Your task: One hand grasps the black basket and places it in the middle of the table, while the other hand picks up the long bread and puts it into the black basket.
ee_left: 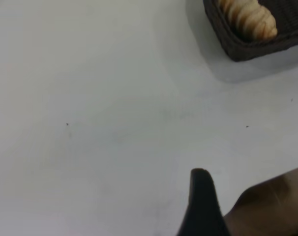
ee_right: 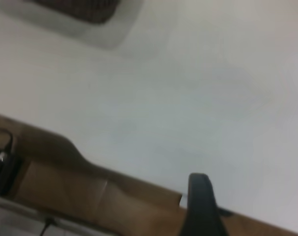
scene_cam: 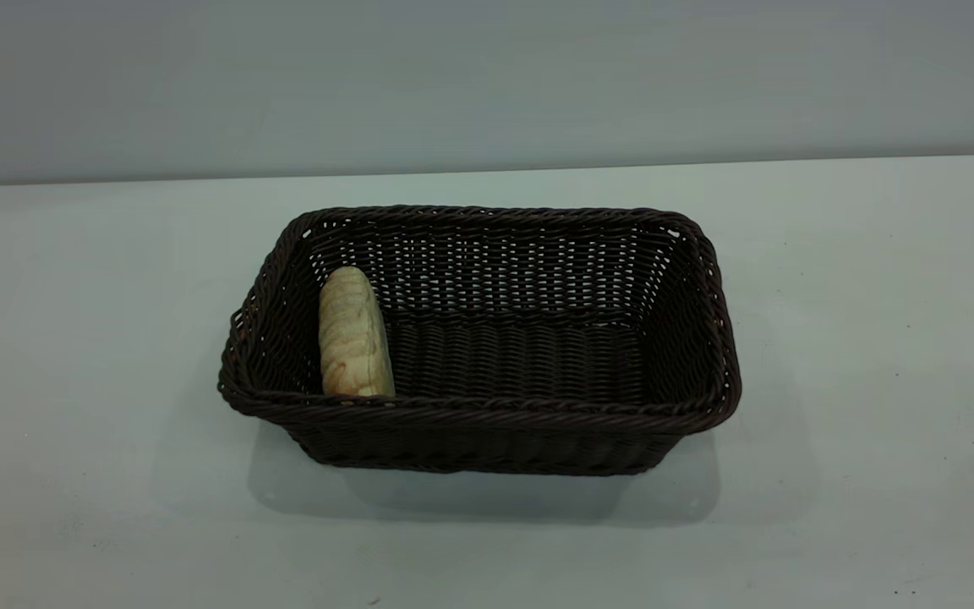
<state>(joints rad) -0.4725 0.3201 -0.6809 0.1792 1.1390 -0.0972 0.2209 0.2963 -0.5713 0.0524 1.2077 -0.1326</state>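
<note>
Where the bread (scene_cam: 355,335) lies, propped on its side against the left wall inside the basket (scene_cam: 487,416), its pale mottled underside faces the room; the left wrist view shows its striped golden crust (ee_left: 248,17). The dark wicker basket stands mid-table (scene_cam: 876,355). The left gripper (ee_left: 203,206) and the right gripper (ee_right: 200,206) sit well apart from it, holding nothing; their opening cannot be told.

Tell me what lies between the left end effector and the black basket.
Nothing: in the left wrist view only bare table separates the left end effector from the black basket.
</note>
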